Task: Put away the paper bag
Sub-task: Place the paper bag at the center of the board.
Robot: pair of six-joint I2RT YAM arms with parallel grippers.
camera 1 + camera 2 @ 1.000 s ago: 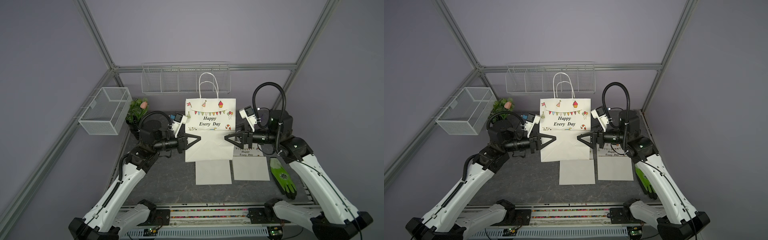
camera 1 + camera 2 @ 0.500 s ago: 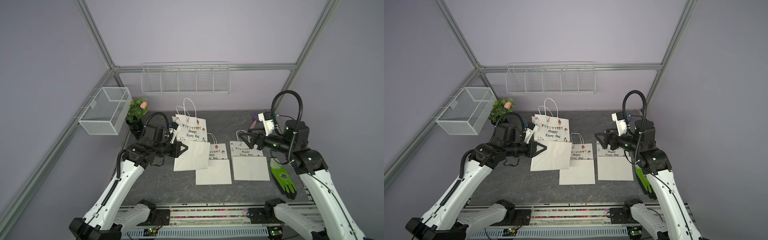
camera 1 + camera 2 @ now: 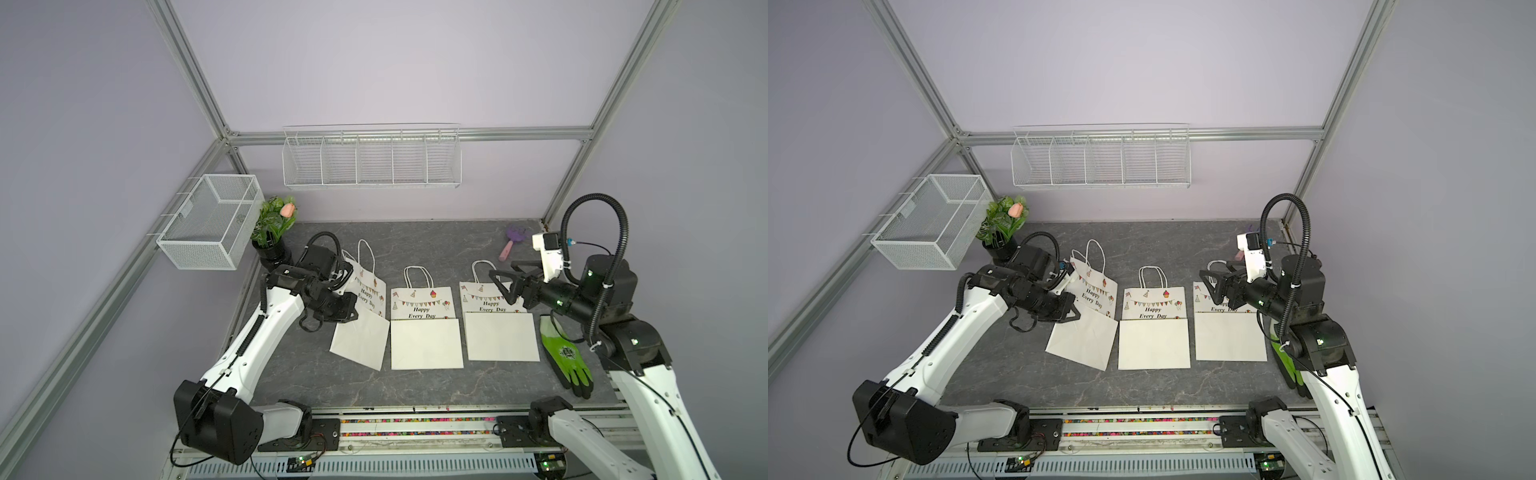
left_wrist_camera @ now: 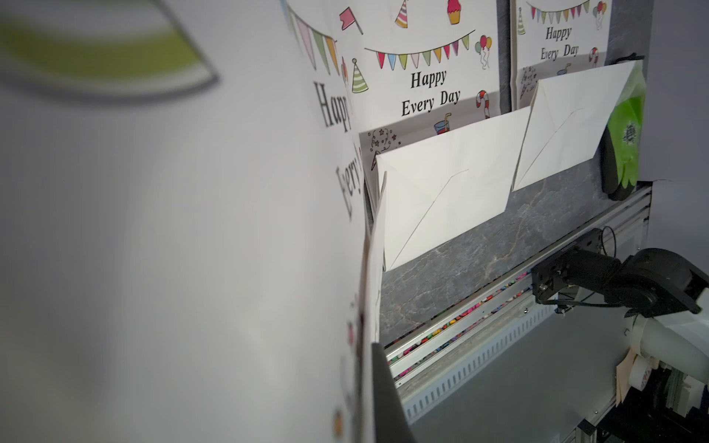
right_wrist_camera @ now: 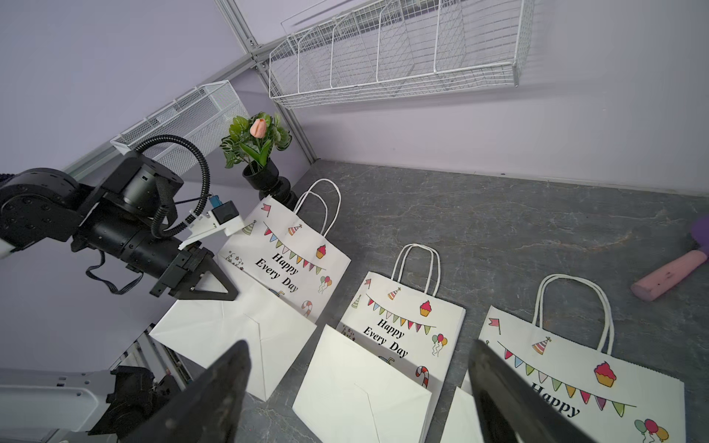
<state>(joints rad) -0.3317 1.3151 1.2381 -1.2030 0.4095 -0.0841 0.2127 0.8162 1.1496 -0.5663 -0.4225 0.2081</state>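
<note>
Three white "Happy Every Day" paper bags are in a row on the dark table. The left paper bag is skewed and tilted, its left side held up off the table, and its blurred face fills the left half of the left wrist view. My left gripper is shut on that bag's left edge. My right gripper hovers open and holds nothing, above the top of the right bag. The middle bag lies flat between them.
A white wire rack hangs on the back wall and a mesh basket on the left rail. A potted plant stands behind my left arm. A green glove lies right of the bags, a pink brush at the back right.
Both grippers held the bag upright between them. The right gripper let go and drew back to the right. The left gripper carried the bag left and down toward the table.
</note>
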